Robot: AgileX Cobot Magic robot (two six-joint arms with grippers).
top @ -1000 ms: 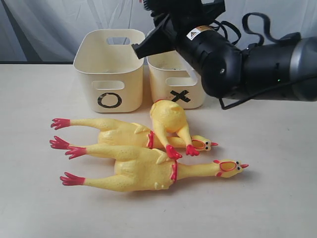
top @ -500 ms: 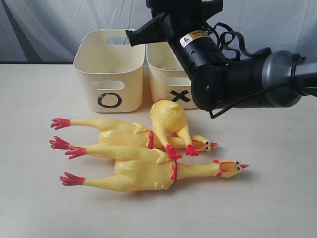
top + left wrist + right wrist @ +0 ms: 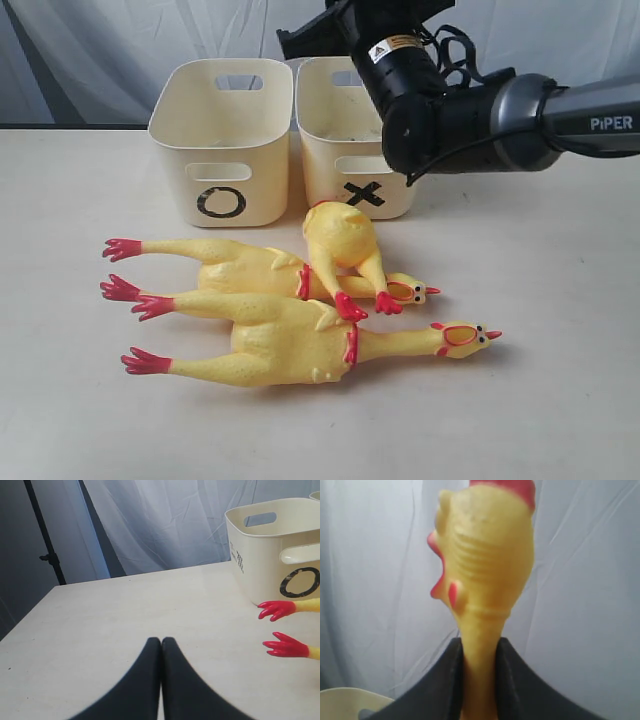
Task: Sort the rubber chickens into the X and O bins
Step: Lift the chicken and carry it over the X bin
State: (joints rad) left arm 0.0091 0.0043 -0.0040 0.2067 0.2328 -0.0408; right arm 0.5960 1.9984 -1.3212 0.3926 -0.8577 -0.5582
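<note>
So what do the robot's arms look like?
The right arm is fat, round and shiny black, turning into a grey tube with white PiPER letters. It has a warning sticker and loopy black cables. The left hand and right hand have smooth black fingers.

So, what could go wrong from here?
The right tool pinches the held rubber chicken only at its thin neck, so it might slip or swing. The O bin and X bin stand side by side; a drop could land in the wrong one. The small chicken lies across a large chicken, so lifting could drag both.
</note>
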